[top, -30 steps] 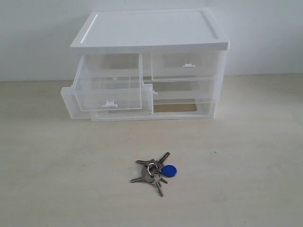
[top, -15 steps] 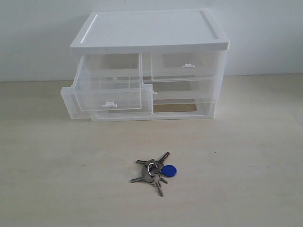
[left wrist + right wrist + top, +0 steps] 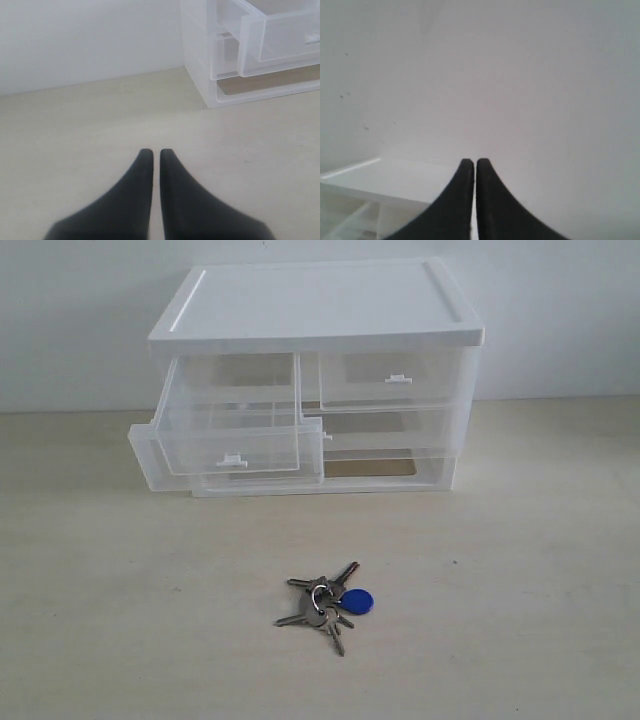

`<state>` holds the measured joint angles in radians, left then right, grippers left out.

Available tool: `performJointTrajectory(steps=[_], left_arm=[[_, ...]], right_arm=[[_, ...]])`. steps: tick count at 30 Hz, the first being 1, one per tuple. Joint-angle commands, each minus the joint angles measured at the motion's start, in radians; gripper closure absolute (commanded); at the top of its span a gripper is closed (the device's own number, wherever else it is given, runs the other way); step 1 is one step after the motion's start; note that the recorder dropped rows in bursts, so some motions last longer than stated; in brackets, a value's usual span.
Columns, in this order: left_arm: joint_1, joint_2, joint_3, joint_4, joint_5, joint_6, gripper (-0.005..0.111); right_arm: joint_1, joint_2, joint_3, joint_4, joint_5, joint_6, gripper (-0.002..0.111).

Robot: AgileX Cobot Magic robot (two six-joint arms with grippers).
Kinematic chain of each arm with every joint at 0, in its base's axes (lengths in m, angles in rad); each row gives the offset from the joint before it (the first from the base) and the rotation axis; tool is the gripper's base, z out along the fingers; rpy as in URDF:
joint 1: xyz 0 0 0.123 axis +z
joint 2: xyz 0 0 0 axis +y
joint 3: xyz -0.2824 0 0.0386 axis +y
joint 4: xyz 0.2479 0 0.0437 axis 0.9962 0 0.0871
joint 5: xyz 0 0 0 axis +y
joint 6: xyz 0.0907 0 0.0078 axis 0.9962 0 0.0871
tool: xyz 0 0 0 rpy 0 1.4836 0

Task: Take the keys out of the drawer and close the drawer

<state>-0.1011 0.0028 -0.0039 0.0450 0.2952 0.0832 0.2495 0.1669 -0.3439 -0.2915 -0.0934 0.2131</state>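
Note:
The keys (image 3: 326, 604), a silver bunch with a round blue tag, lie on the table in front of the unit. The left half-width drawer (image 3: 232, 430) of the white-topped unit (image 3: 315, 305) stands pulled out, and I see nothing inside it. It also shows in the left wrist view as the drawer (image 3: 280, 37). Neither arm appears in the exterior view. My left gripper (image 3: 151, 154) is shut and hovers over bare table, left of the unit. My right gripper (image 3: 471, 163) is shut, facing the wall above the unit's white top (image 3: 385, 182).
Below the open drawer, a full-width drawer (image 3: 160, 462) is closed. The right half-width drawer (image 3: 395, 378) is closed. A white wall (image 3: 560, 310) stands behind the unit. Pale tabletop (image 3: 520, 580) spreads around the keys.

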Motion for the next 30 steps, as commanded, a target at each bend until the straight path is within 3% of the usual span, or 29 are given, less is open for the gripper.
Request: performJointTrajectory(steps=[1,8,13,23,30], left_arm=[[-0.002,-0.003,0.004,-0.006,0.001,-0.002,0.102],[-0.002,-0.003,0.004,-0.006,0.001,-0.002,0.102],[-0.002,-0.003,0.004,-0.006,0.001,-0.002,0.102],[-0.002,-0.003,0.004,-0.006,0.001,-0.002,0.102],[-0.002,-0.003,0.004,-0.006,0.001,-0.002,0.102]], right_arm=[[-0.097,-0.007,0.096,0.097,0.007,-0.124,0.108],[-0.158,-0.037,0.190,0.151,0.015,-0.301,0.108],[-0.160,-0.167,0.254,0.148,0.015,-0.308,0.108],[-0.232,-0.167,0.344,0.164,0.020,-0.354,0.108],[-0.267,-0.167,0.344,0.174,0.179,-0.288,0.108]])
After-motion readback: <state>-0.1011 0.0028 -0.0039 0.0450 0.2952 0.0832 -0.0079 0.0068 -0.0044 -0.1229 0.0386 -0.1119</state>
